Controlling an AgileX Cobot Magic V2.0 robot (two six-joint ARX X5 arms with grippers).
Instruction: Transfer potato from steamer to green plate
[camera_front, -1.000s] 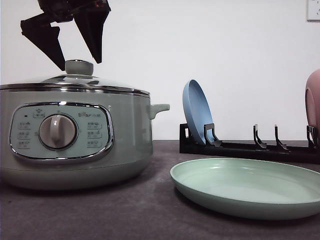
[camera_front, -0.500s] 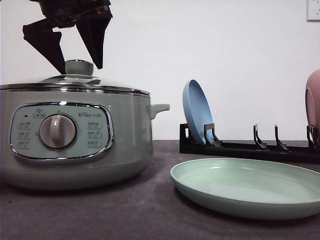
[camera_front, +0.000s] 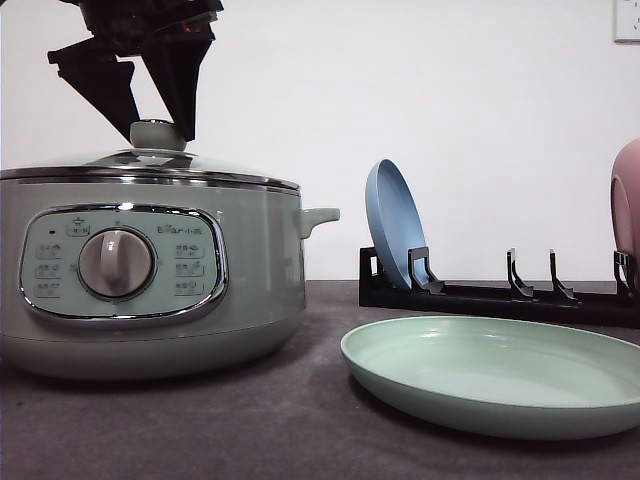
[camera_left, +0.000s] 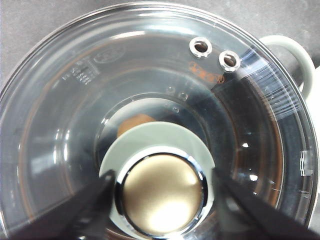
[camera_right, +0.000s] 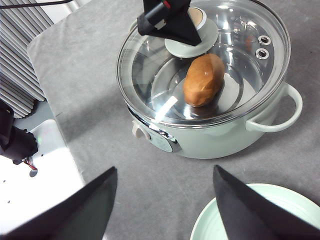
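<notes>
Straddling lid knob (camera_left: 161, 194) with left gripper (camera_front: 150, 128), jaws apart, 1 finger each side; squeeze centred, lift straight. Potato (camera_right: 202, 80) beneath lid. Right gripper (camera_right: 165, 205) open.

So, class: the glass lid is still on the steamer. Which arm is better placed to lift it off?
Left. Its open claw straddles the lid knob on the steamer. The right claw hangs open off to the side, near the green plate.
</notes>
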